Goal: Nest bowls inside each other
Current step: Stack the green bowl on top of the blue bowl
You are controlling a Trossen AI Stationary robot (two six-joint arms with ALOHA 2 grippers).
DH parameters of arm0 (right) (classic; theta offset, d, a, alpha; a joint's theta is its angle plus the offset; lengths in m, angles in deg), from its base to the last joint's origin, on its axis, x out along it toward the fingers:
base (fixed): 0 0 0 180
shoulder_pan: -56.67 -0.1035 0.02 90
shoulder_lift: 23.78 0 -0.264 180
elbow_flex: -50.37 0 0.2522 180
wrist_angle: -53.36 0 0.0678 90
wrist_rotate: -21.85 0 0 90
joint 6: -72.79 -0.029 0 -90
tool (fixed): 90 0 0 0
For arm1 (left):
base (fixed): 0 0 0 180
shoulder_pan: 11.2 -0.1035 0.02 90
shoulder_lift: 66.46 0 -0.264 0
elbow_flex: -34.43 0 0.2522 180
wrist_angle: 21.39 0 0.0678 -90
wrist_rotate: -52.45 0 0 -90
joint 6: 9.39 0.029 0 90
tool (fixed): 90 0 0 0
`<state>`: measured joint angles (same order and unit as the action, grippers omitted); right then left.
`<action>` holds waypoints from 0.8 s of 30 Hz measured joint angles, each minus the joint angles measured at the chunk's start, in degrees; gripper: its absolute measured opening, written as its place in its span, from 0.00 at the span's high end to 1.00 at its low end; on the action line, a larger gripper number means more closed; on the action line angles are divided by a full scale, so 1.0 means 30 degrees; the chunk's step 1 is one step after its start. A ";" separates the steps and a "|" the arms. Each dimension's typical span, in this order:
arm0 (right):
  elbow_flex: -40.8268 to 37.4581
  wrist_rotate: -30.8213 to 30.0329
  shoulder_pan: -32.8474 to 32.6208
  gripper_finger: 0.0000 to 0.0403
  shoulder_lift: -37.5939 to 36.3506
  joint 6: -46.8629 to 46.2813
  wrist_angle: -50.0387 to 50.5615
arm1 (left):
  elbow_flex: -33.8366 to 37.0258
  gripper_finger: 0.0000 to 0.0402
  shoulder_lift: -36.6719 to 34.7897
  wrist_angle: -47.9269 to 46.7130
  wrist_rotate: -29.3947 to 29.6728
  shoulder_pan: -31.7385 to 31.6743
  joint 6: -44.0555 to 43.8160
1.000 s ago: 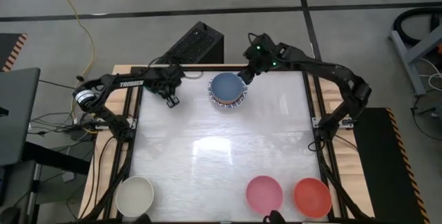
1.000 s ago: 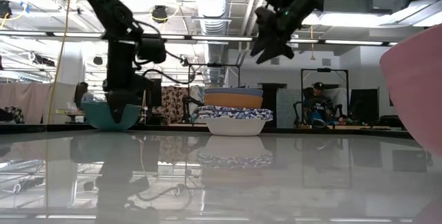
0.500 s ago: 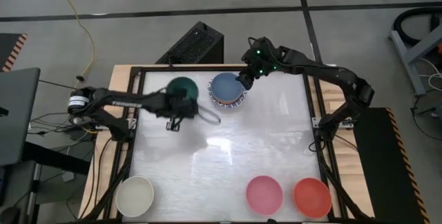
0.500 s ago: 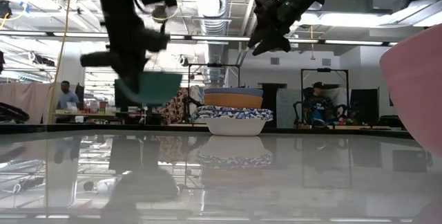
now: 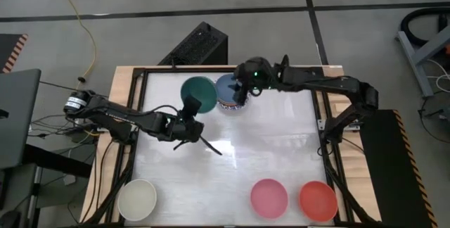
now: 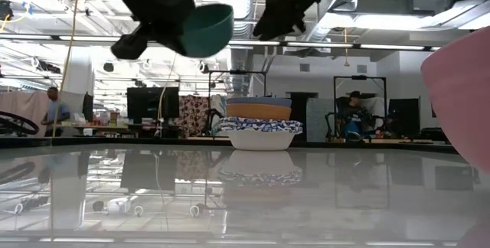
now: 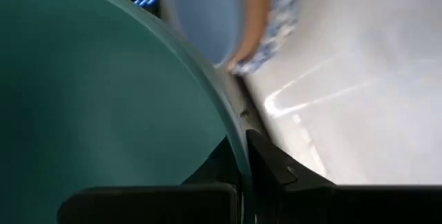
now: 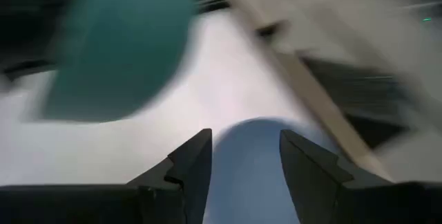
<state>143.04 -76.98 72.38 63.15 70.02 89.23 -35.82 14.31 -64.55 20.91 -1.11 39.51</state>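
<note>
i've got the left gripper (image 5: 190, 119) clenched on the rim of the teal bowl (image 5: 198, 91), lifted off the table (image 5: 281, 150) and tilted, just beside the stack of bowls (image 5: 230, 94) at the middle of the far edge — blue on top, orange under it, patterned white at the bottom. the right gripper (image 8: 238, 158) hangs over that stack, fingers apart, holding nothing. cream bowl (image 5: 137, 198) sits at the near left corner; pink bowl (image 5: 269, 197) and red bowl (image 5: 318, 200) along the near edge toward the right.

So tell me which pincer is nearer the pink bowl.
Left, though neither is near. The left pincer holds the teal bowl in the air, up the table from the pink bowl. The right pincer is farther, over the bowl stack.
</note>
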 joint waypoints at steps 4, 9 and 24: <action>0.0000 -0.6708 -0.1813 0.55 -0.0107 0.1061 -0.1725 | 0.0000 1.00 0.0000 0.0980 0.2506 -0.0507 0.1310; 0.0000 -0.8879 -0.3892 0.57 -0.0131 0.3996 -0.5554 | 0.0000 1.00 0.0002 0.1994 0.4352 -0.1252 0.1854; 0.0000 -0.8660 -0.4804 0.58 -0.0117 0.5656 -0.9411 | 0.0000 1.00 0.0007 0.8185 0.4846 -0.1490 0.8357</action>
<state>143.04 -102.96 57.97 62.80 86.99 60.99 -35.82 14.34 -39.99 35.45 -5.58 64.58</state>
